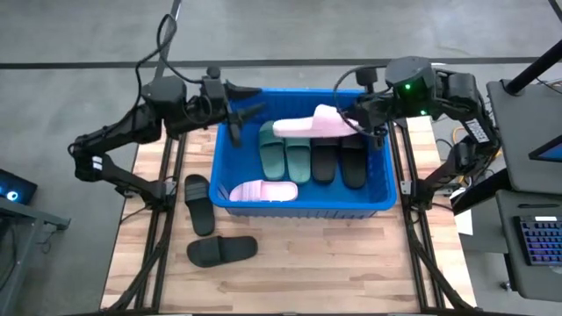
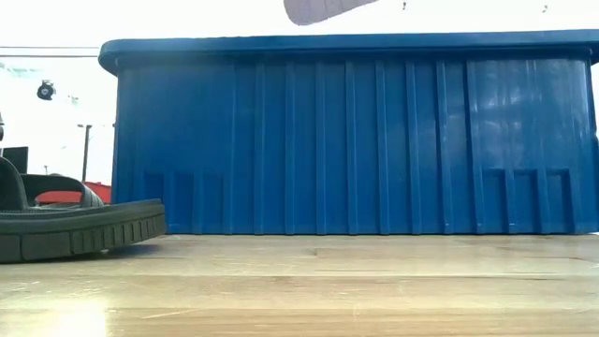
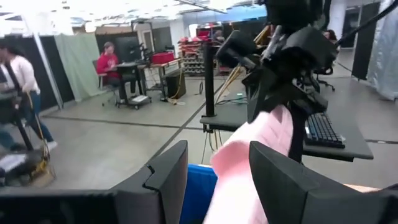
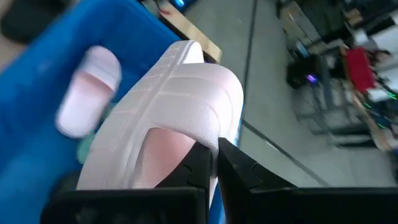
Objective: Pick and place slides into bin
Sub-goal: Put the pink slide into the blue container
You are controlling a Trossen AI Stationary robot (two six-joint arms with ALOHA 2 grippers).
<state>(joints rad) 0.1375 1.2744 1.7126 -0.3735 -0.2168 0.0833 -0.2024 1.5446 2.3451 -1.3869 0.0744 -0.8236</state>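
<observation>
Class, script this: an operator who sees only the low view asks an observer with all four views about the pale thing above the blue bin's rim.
Operator: What is that pale shape above the rim?
Observer: A pink slide, pinched by the shut right gripper over the bin.
Operator: And where is the left gripper?
Observer: The left gripper is open at the bin's corner on the left arm's side, near that slide's other end.

The blue bin (image 2: 356,140) filled most of the frame, standing on the wooden table (image 2: 309,285). A black slide (image 2: 70,225) lay just left of it. A pale slide (image 2: 323,9) poked in above the rim.
</observation>
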